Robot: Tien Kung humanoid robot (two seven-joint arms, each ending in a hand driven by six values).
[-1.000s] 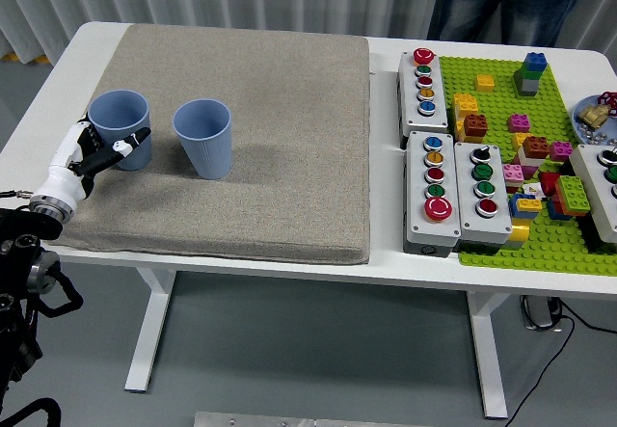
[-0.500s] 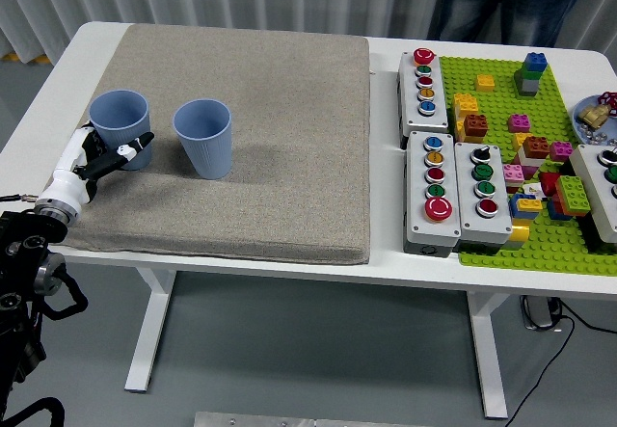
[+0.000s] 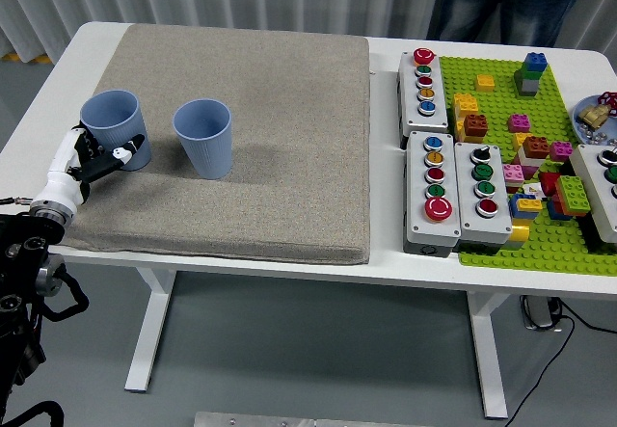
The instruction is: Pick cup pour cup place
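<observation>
**Left hand at the left cup, second cup standing free**

Left arm comes in from the lower left corner, black links low at the picture's edge, white forearm angled up onto the mat. Left hand (image 3: 89, 160) sits at the near-left side of the left blue cup (image 3: 115, 129). Fingers (image 3: 123, 149) curl around the cup's lower wall, black fingertips against the blue; reads as a grasp on the cup. The cup leans slightly toward the left, its base at the mat's left margin.

Just to the right, apart from the first, the second blue cup (image 3: 203, 137) stands upright on the grey mat (image 3: 280, 119), mouth open to the camera. What is inside either cup cannot be told.

The mat covers the left and middle of the white table (image 3: 386, 263); its right edge stops short of the button boxes.

Right of the mat: a narrow button box (image 3: 423, 83) at the far side, with a red button on top and a column of small coloured ones. Nearer, two button boxes (image 3: 456, 193) side by side, touching, with red, green, yellow, blue and black buttons.

Further right, a green baseplate (image 3: 540, 244) with scattered coloured bricks (image 3: 529, 72). At the right edge, a plate (image 3: 594, 121) with small items, too small to identify, and part of another box.

Top right, a person's legs (image 3: 501, 3) in jeans stand at the far side of the table.
</observation>
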